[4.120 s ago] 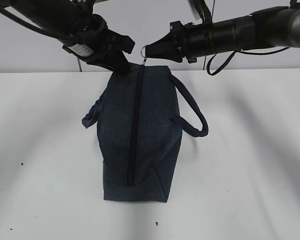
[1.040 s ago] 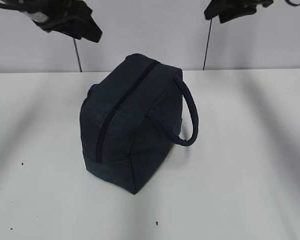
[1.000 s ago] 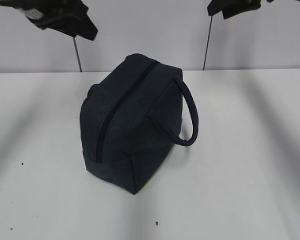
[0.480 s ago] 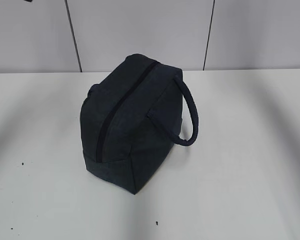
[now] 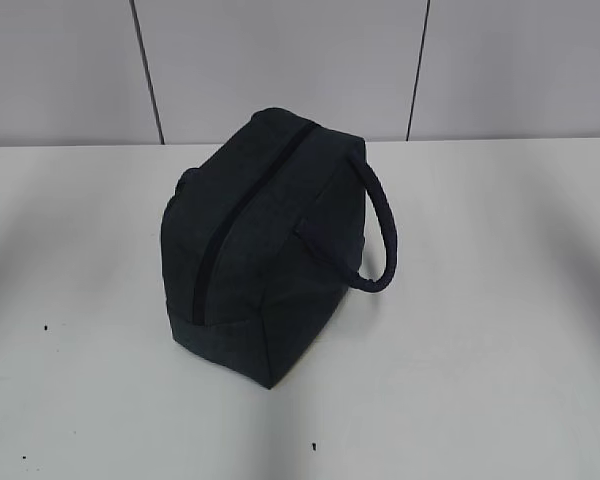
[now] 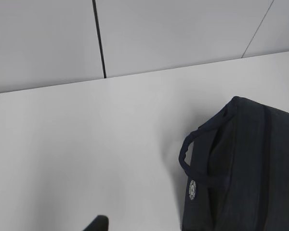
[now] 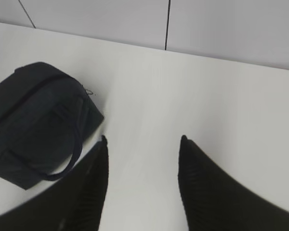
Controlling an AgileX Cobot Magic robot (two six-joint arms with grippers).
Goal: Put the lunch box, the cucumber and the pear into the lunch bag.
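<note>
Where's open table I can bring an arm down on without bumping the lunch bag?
Bare table runs from the lunch bag to the right edge, and likewise on its left toward the back wall. The front strip is also free. Tightest spot: beside the bag's looped handle. The right gripper hangs open above bare surface.

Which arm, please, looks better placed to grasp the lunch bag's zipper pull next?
Right, probably. The right gripper is open, and its wrist view shows the ring pull at the end of the lunch bag facing it. The left wrist view shows only the bag's handle side, with no pull in sight.
</note>
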